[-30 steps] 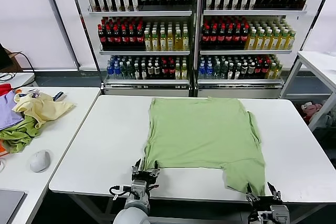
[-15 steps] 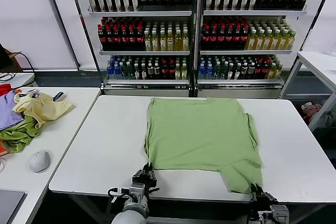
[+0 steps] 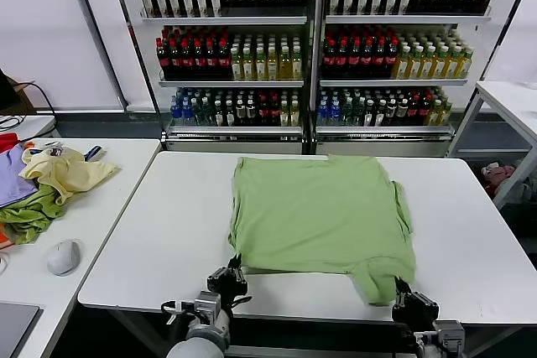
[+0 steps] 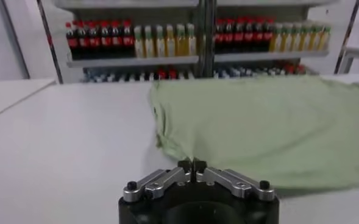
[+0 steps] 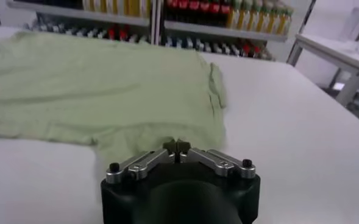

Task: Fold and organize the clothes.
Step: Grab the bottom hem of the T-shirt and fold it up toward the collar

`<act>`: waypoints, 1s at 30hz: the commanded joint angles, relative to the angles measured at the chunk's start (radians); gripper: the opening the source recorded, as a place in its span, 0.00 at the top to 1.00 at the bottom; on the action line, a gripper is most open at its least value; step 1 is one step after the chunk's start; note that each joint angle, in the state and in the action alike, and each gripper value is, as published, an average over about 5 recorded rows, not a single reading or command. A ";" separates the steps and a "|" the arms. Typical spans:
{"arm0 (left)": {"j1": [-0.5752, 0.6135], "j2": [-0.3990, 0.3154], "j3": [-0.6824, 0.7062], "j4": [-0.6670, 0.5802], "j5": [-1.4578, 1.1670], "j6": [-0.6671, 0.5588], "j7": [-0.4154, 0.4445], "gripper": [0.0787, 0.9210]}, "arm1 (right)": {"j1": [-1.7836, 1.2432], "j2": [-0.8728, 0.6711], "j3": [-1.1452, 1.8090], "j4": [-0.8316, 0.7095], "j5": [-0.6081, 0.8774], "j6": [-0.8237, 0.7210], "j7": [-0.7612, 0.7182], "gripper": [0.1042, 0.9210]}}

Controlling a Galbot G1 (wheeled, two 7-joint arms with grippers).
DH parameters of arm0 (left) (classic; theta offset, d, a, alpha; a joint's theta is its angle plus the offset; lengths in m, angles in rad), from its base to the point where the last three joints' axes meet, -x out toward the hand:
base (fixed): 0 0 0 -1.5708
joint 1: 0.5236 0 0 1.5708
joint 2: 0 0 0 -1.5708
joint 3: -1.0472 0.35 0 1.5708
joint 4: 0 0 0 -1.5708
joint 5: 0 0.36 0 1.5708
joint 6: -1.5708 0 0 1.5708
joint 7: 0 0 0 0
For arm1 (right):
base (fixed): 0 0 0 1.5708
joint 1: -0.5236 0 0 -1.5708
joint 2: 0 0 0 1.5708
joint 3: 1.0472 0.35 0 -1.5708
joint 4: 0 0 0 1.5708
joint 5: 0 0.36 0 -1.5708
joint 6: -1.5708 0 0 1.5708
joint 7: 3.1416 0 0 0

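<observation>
Sage-green cotton, the short-sleeved T-shirt [image 3: 319, 215] is lying spread flat across the middle of the white rectangular table [image 3: 168, 241], its near hem held up off the table by the grippers and one corner flap hanging down toward five o'clock. The left gripper [image 3: 228, 278] is sitting at the seven o'clock corner of the shirt, its fingers [image 4: 184, 165] pressed together on the fabric's edge, as the left wrist view shows with the green cloth [image 4: 270, 128] meeting the closed tips. The right gripper [image 3: 409, 301] is sitting at the five o'clock corner, and in the right wrist view its fingers [image 5: 170, 146] are pinching the hem of the shirt [image 5: 100, 91] tightly. At nine o'clock from the shirt, on a neighbouring white side table [image 3: 109, 161], a crumpled pale yellow garment [image 3: 65, 172] is resting on a darker green garment [image 3: 29, 215], with a purple garment [image 3: 13, 175] just beside them and a grey computer mouse [image 3: 64, 256] nearer the front. At twelve o'clock, glass-fronted drink coolers [image 3: 315, 48] are standing behind the table, filled with rows of bottles.
</observation>
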 commanded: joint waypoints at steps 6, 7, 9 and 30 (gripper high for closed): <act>-0.134 0.076 0.002 0.014 -0.077 -0.060 0.021 0.99 | 0.199 -0.046 -0.003 -0.095 0.022 0.051 0.002 0.99; -0.147 0.079 0.006 0.026 -0.082 -0.057 0.021 0.99 | 0.222 -0.051 -0.006 -0.108 0.025 0.051 0.004 0.99; -0.175 0.083 0.013 0.054 -0.088 -0.047 0.020 0.99 | 0.267 -0.060 -0.012 -0.136 0.030 0.049 0.008 0.99; -0.444 0.085 0.101 0.348 -0.074 0.021 0.009 0.99 | 0.658 -0.113 -0.156 -0.508 -0.026 0.058 -0.020 0.99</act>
